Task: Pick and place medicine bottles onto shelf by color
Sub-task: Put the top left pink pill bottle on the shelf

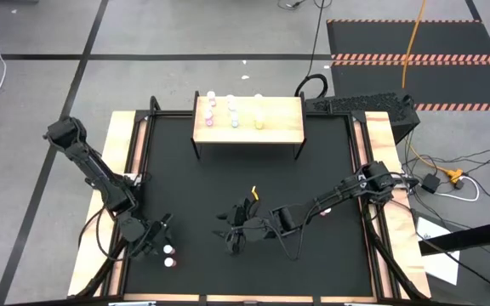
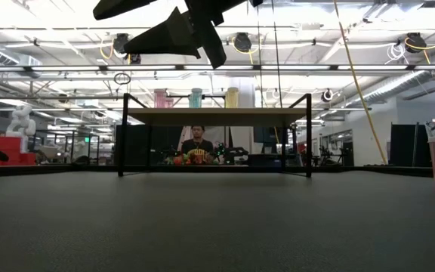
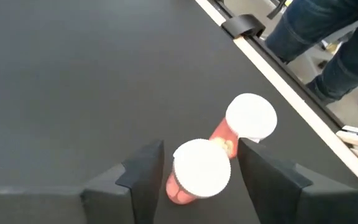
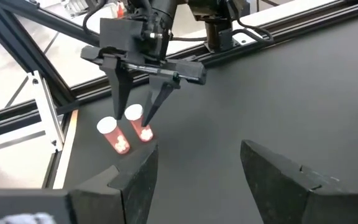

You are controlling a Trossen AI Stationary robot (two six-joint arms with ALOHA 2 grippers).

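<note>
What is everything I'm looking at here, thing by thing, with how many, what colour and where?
Work table: one, black mat with light wood side strips, centre of the high view.
Shelf: one, light wood board on thin black legs, at the far edge of the mat.
Bottles on the shelf: about six or seven, pastel with white caps, in short columns on its left half; exact count hard to tell.
Bottles on the mat: three, orange-red with white caps, two in the near-left corner, side by side, one on the right by the right arm.
People: two, one in a dark top, in the room behind the table, one in jeans at its near edge.
Cables: several, dark and orange, floor right of the table.
Left gripper: one, dark, fingers either side of one mat bottle, not yet clamped.
Right gripper: one, dark, open, over mid-mat, empty.
</note>
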